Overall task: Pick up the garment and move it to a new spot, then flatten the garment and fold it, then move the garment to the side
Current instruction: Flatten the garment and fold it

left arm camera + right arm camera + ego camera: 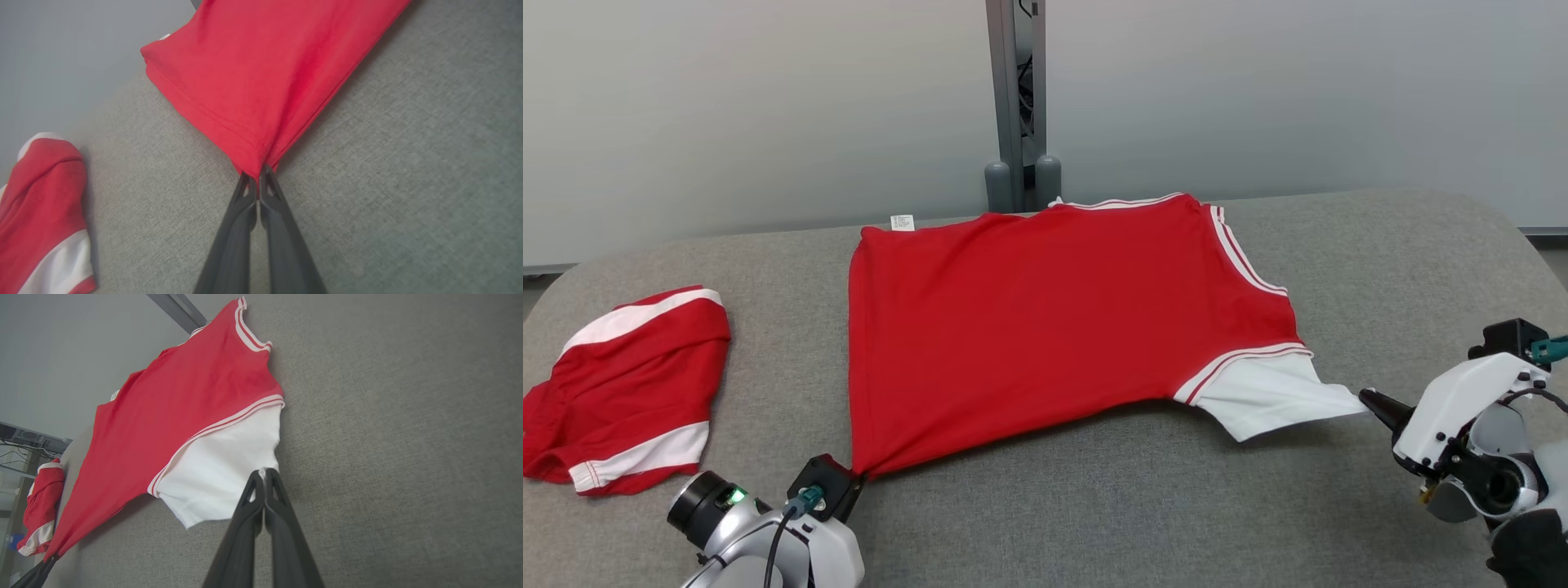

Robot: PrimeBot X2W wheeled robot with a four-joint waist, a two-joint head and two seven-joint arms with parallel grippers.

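Left tool (258,173) clamped on garment (1045,310) hem corner; right tool (264,473) pinching white sleeve (1274,392), apparently lifted.

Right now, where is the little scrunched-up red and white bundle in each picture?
Head view: the scrunched-up bundle lies at the left edge, on the grey table.
Left wrist view: it sits in the lower left corner.
Right wrist view: it is small, at the lower left edge.
Shared landmark: the big red shirt, spread out beside it in every view.
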